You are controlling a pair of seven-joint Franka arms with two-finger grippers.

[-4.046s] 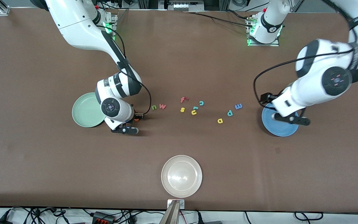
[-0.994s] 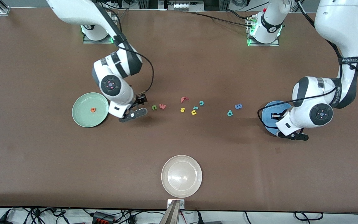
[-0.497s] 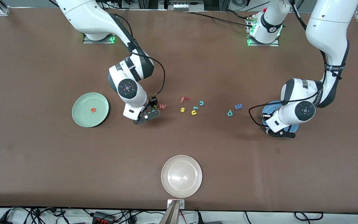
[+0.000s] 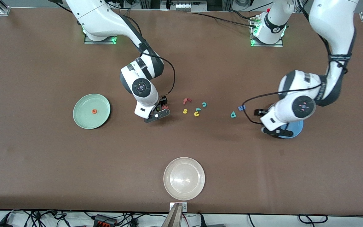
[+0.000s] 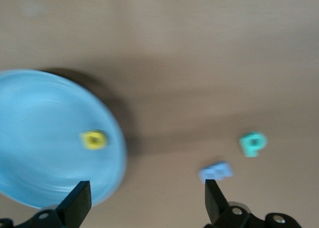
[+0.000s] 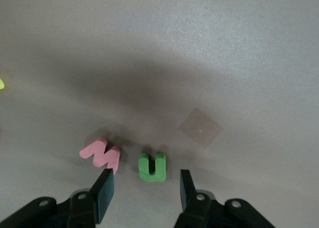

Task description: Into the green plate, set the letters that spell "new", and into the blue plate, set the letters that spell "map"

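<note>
Hovering right gripper (image 6: 144, 188): fingers parted and empty, low over the brown table (image 4: 43, 151), straddling the green n (image 6: 152, 167), which lies flat just ahead of the fingertips; in the front view this gripper (image 4: 159, 112) sits near the middle of the table, toward the right arm's end of the letter row.
Pinkish-red w (image 6: 101, 155): lying flat on the table just beside the green n, close to one right fingertip but apart from it; partly hidden under the gripper in the front view.
Green plate (image 4: 80, 118): well apart from the right gripper, toward the right arm's end of the table, with the orange e (image 4: 94, 111) lying inside it.
Left gripper (image 5: 144, 203): fingers spread wide and holding nothing, over the edge of the blue plate (image 5: 30, 118).
Yellow a (image 5: 93, 139): resting inside the blue plate, clear of the fingers.
Blue m (image 5: 216, 171): on the bare table near the blue plate, between the plate and the teal p (image 5: 252, 143), which lies just beside it.
Blue plate, front view (image 4: 296, 127): at the left arm's end of the table, mostly covered by the left arm's wrist.
Other letters: a red f (image 4: 186, 101), yellow s (image 4: 185, 111), yellow u (image 4: 197, 113) and teal c (image 4: 204, 104) clustered mid-table, between the two grippers.
Cream-white plate (image 4: 169, 189): nearest the front camera, well apart from everything else.
</note>
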